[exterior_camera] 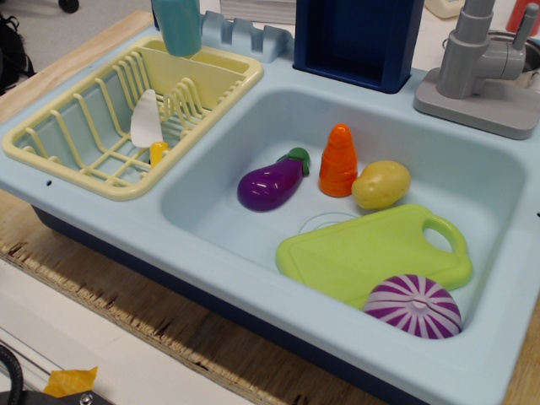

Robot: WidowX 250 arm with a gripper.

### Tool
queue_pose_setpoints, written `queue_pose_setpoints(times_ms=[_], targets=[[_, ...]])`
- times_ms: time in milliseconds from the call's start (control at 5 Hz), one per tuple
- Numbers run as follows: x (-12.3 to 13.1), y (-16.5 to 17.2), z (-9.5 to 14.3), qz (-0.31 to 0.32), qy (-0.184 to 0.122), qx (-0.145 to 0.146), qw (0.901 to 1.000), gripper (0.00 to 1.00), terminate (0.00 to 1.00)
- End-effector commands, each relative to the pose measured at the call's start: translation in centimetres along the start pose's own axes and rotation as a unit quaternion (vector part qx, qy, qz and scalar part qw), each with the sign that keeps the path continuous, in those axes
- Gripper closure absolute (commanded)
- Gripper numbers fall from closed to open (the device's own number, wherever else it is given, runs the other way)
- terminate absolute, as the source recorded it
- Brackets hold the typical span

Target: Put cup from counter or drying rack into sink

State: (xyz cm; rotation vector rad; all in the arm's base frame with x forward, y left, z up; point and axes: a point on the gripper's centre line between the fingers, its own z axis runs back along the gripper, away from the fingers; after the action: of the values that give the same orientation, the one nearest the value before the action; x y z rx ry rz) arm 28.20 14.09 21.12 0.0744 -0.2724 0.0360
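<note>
The teal-blue cup (179, 27) stands upright in the far side compartment of the pale yellow drying rack (80, 164), its top cut off by the frame edge. The rack sits on the left part of the light blue counter (126, 228). The deep light blue sink (202, 202) lies to the right of the rack. No gripper shows in this view.
In the sink lie a purple eggplant (272, 183), an orange carrot (338, 160), a yellow potato (380, 184), a green cutting board (371, 253) and a purple-white onion half (413, 306). A white knife with a yellow handle (148, 126) rests in the rack. A dark blue box (356, 38) and a grey faucet (481, 67) stand behind the sink.
</note>
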Motion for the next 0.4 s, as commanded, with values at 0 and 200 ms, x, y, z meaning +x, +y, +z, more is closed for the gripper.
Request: queue_pose_setpoints(times_ms=[0,200], targets=[[0.0,0.0,0.0,0.0,0.0,0.0,1.0,0.0,0.0],[0.84,-0.15,-0.14,-0.023,-0.014,0.003,0.9996,0.0,0.0]])
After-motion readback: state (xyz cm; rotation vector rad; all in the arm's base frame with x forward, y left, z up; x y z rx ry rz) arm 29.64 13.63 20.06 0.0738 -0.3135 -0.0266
